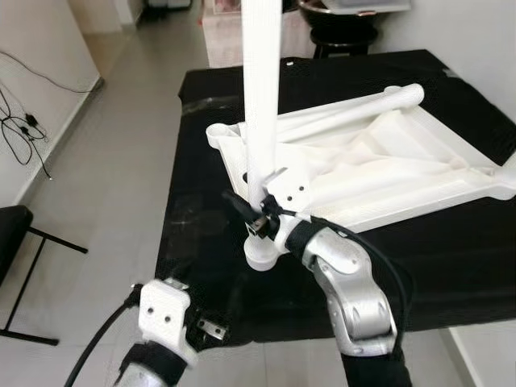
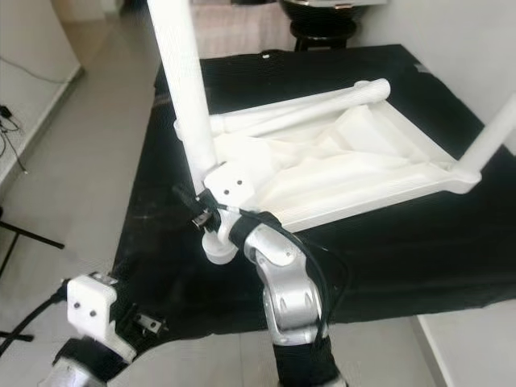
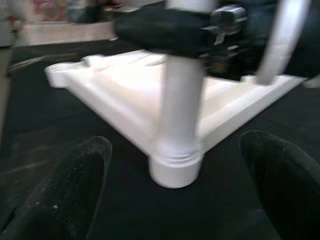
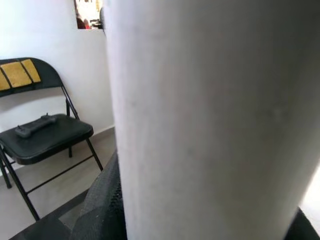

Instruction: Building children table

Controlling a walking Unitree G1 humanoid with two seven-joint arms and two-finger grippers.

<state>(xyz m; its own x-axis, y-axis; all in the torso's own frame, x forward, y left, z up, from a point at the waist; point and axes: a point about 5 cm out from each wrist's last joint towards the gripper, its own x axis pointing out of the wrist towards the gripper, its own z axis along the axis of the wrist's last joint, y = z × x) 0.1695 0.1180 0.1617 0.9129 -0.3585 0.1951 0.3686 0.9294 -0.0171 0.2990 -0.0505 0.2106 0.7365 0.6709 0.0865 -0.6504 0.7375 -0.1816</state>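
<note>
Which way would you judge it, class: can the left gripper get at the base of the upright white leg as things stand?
Probably yes. The left gripper is open, low at the table's near edge, its fingers aimed at the leg's base with only black cloth between.

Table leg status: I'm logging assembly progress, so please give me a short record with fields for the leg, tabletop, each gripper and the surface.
upright leg: white table leg stands vertical in the near corner socket of the tabletop
tabletop: white tabletop lies upside down, ribs facing up
other legs: one leg lies along the far edge; another rises at the right corner
right gripper: right gripper shut on the upright leg, low down
left gripper: left gripper open, near the socket, holding nothing
surface: black cloth
</note>
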